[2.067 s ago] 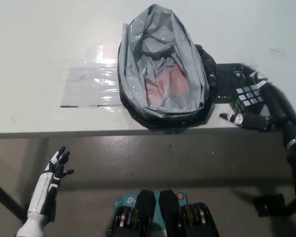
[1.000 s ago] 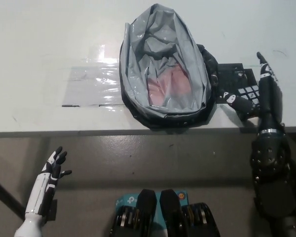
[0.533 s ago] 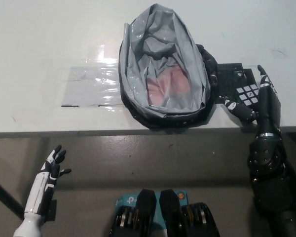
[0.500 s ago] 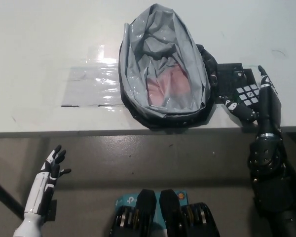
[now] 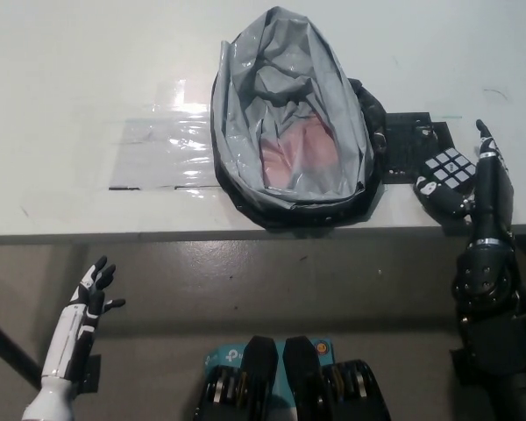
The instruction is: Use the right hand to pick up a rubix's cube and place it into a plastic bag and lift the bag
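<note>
The Rubik's cube (image 5: 450, 167) sits near the table's (image 5: 70, 105) front edge, at about 3 o'clock from the plastic bag (image 5: 289, 123) and just beside a black plate (image 5: 408, 140) that lies between them. I judge it light, rigid and sharp-cornered, with slick faces, so the sure hold is on 2 opposite faces, squeezed flat, not on the corners where it could twist out.

My right hand (image 5: 473, 180) is at the cube now. My long fingers (image 5: 491, 167) run straight up along its 3 o'clock side, and my thumb (image 5: 440, 195) curls in under its 6 o'clock side, touching or nearly so. The hand is spread wide around the cube, not clamped; I cannot call it a grip yet, and the cube looks to be resting on the table.

The bag lies slumped with its grey lining gaping toward me, something pink showing inside. Its mouth is soft and will give way, so I expect to drop the cube in from above.

My left hand (image 5: 92, 294) hangs below the table edge at 8 o'clock, fingers apart, holding nothing.
</note>
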